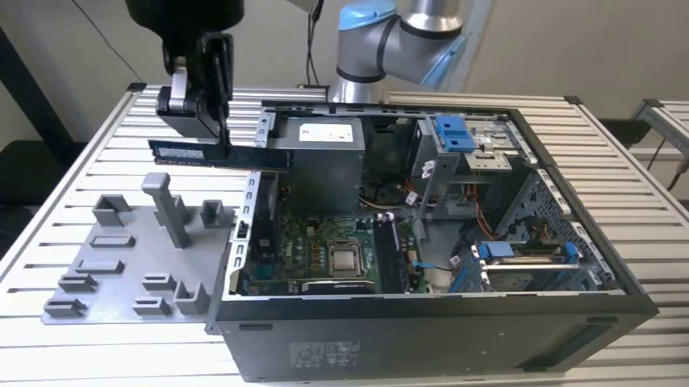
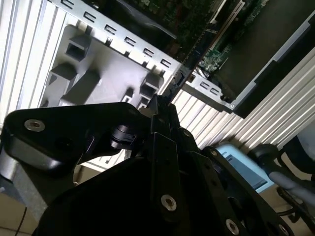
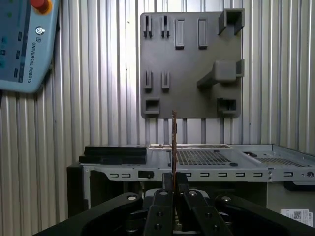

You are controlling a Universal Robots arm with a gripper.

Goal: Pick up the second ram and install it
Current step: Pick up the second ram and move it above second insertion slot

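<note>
Slatted metal table [image 1: 86,169] carries an open computer case [image 1: 431,343] and, at the exterior view's left, a grey fixture plate [image 1: 113,278]. Above the plate's far edge, just beside the case wall, the gripper [image 1: 205,135] is clamped on the second ram [image 1: 250,156], holding it level in the air. It appears edge-on between the fingers in the first wrist view.

I can't see the stretch of the second ram [image 1: 258,158] clamped inside the tool [image 1: 206,139]; the light blue pendant [image 3: 22,49] runs off frame.
</note>
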